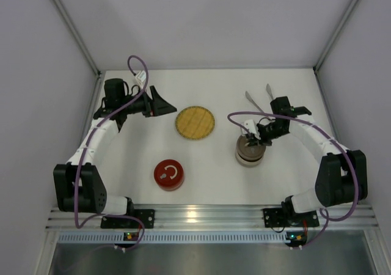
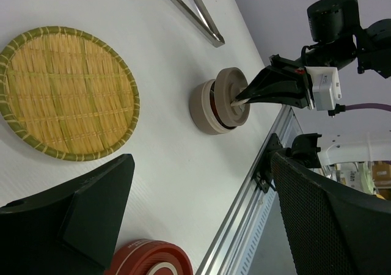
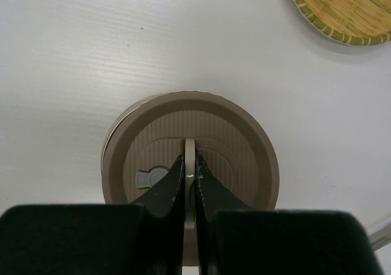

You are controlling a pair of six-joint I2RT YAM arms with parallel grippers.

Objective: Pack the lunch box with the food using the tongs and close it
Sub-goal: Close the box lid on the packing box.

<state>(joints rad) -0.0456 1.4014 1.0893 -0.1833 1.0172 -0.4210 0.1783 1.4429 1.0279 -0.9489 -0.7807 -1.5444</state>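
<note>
Worktop point(image 1: 220, 183): white, and everything stands on it within reach of both arms.
Woven plate point(image 1: 195, 123): between the two grippers, nearer the left one. It is bare, so it probably has nothing more to give.
Lunch box point(image 1: 247, 157): round and beige, directly under the right gripper with its cover on top. A red band shows between cover and base.
Red lid point(image 1: 168, 175): well apart from both grippers, on the near side, set out of the way.
Left gripper point(image 1: 162, 106): fingers wide apart and holding nothing, parked beside the plate to keep clear.
Right gripper point(image 3: 190, 171): fingers together, clamped on the tab, pointing down at a slant so the cover can be steered.
Tongs point(image 2: 214, 38): lying flat beyond the right gripper and not held, so picking looks finished.
Tab point(image 3: 190, 150): thin, upright, at the centre of the cover, the only easy hold on it.
Food: not visible anywhere, most likely already inside the lunch box.
</note>
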